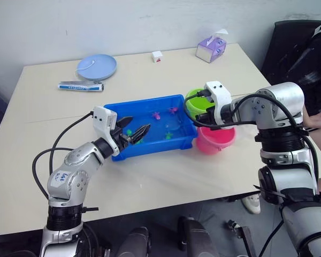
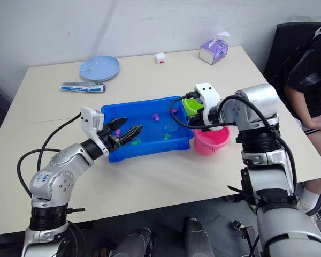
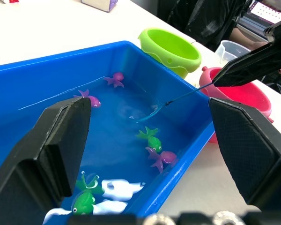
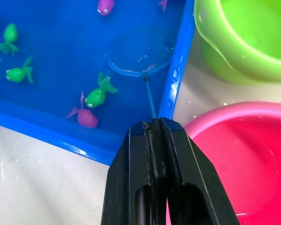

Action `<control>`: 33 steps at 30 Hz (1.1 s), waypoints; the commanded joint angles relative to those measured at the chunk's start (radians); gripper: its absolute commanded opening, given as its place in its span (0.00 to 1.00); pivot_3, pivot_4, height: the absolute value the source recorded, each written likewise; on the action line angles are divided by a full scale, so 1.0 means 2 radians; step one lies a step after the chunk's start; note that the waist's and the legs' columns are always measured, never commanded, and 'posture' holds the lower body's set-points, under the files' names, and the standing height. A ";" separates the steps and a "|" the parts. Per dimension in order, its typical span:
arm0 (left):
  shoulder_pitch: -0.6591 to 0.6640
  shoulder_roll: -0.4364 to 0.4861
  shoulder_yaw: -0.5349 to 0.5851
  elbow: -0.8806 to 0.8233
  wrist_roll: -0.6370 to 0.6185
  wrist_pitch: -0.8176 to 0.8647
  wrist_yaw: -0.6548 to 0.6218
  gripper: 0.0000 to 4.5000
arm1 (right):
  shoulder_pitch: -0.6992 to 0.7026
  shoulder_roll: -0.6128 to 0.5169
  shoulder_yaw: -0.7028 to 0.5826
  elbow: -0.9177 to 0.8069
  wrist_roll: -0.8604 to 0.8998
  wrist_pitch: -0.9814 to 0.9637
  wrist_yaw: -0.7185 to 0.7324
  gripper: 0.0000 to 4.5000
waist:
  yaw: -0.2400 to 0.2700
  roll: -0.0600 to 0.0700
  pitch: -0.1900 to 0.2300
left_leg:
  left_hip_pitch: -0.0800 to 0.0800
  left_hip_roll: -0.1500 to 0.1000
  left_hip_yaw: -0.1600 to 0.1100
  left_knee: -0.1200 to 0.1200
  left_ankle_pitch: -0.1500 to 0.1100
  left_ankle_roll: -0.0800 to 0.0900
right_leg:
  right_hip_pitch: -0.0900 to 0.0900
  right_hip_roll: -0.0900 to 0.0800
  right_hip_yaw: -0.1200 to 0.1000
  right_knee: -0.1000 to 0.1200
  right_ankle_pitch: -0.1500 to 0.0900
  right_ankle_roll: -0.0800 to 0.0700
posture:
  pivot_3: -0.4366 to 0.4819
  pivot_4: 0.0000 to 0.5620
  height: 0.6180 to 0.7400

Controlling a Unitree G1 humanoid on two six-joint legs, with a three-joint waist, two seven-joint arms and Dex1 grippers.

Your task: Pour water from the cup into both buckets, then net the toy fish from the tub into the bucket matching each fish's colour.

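Observation:
The blue tub (image 1: 155, 148) holds water and several toy fish, among them a green one (image 4: 96, 96) and a pink one (image 4: 87, 117). My right gripper (image 4: 155, 124) is shut on the thin handle of the net (image 4: 138, 64). The net's blue hoop dips into the water by the tub's right wall. Beside that wall stand the lime green bucket (image 1: 197, 101) and the pink bucket (image 1: 216, 140). My left gripper (image 1: 134, 131) hangs open over the tub's left end, holding nothing. The clear cup (image 3: 230, 48) shows behind the pink bucket.
At the back of the table lie a pale-blue plate (image 1: 97, 67), a tube (image 1: 81, 85), a small white cube (image 1: 157, 56) and a tissue box (image 1: 211, 48). A person (image 2: 310, 69) sits at the right, close to my right arm.

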 commanded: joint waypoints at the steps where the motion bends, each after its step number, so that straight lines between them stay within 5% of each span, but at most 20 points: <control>1: 0.002 0.000 0.000 -0.016 0.000 -0.010 0.001 0.95 | -0.022 0.004 -0.016 0.005 -0.012 -0.011 -0.014 0.17 | 0.000 0.000 0.000 | 0.000 0.000 0.000 0.000 0.000 0.000 | 0.000 0.000 0.000 0.000 0.000 0.000 | 0.48 0.27 1.00; 33: -0.002 -0.002 -0.001 -0.011 0.002 -0.019 0.007 0.95 | -0.017 0.016 -0.015 0.072 -0.045 -0.118 -0.048 0.17 | 0.002 0.000 0.000 | 0.000 0.000 0.000 0.000 0.000 0.000 | 0.000 0.000 0.000 0.000 0.000 0.000 | 0.48 0.27 1.00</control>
